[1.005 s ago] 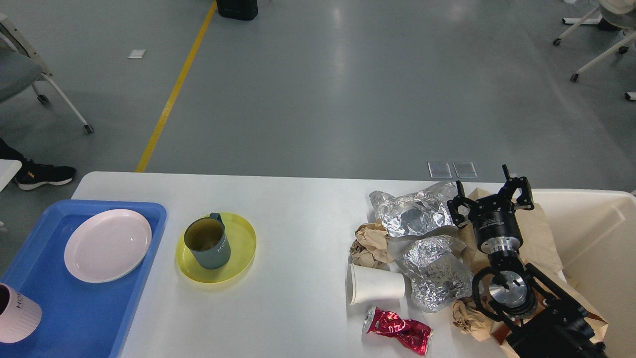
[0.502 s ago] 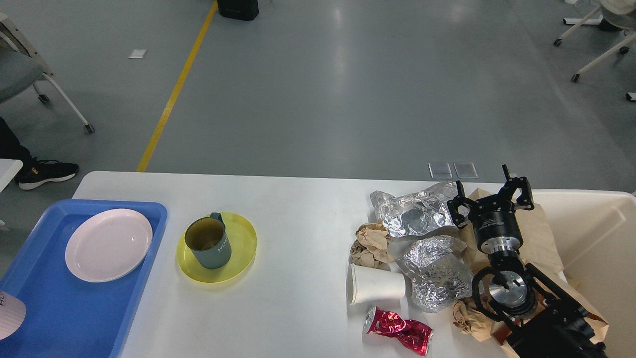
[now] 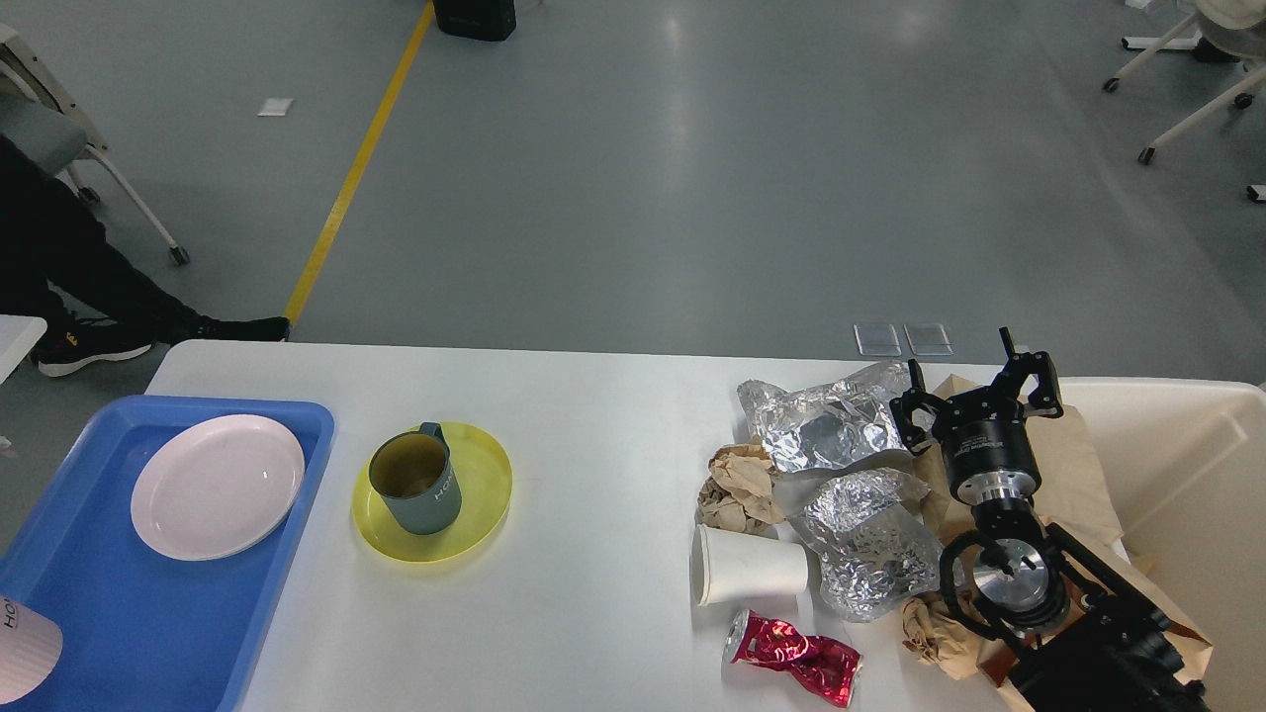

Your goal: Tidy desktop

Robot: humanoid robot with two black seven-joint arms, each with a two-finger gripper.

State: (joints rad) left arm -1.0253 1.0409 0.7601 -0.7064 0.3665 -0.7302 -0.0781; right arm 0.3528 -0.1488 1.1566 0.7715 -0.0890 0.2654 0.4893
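The right gripper [image 3: 977, 396] stands at the tabletop's far right with its two black fingers spread apart, nothing between them. It hangs over brown paper [image 3: 1073, 465], just beside the upper foil sheet [image 3: 826, 423]; whether it touches either I cannot tell. The left arm is out of view.

The tabletop [image 3: 593, 445] is white, smooth and matte, with rounded corners, and fills the lower half of the view from the left tray to the right bin.

Two crumpled foil sheets lie at the right, shiny and creased: the upper one and a lower one [image 3: 870, 539], their edges touching. Two wads of crumpled brown paper: one [image 3: 737, 485] just left of the foil, another [image 3: 930, 628] by the arm's base. One white paper cup [image 3: 747, 566] lies on its side, mouth to the left, against the lower foil. One crushed red can [image 3: 791, 658] lies just before the cup.

One translucent yellow plate [image 3: 475, 504], round, carries one dark green mug [image 3: 415, 482], upright, handle at the far side.

One blue plastic tray [image 3: 148, 613] at the left edge holds one pale pink plate [image 3: 218, 485] and one ribbed pink cup [image 3: 25, 653], cut off by the frame. One cream plastic bin [image 3: 1197, 465] sits at the right edge.
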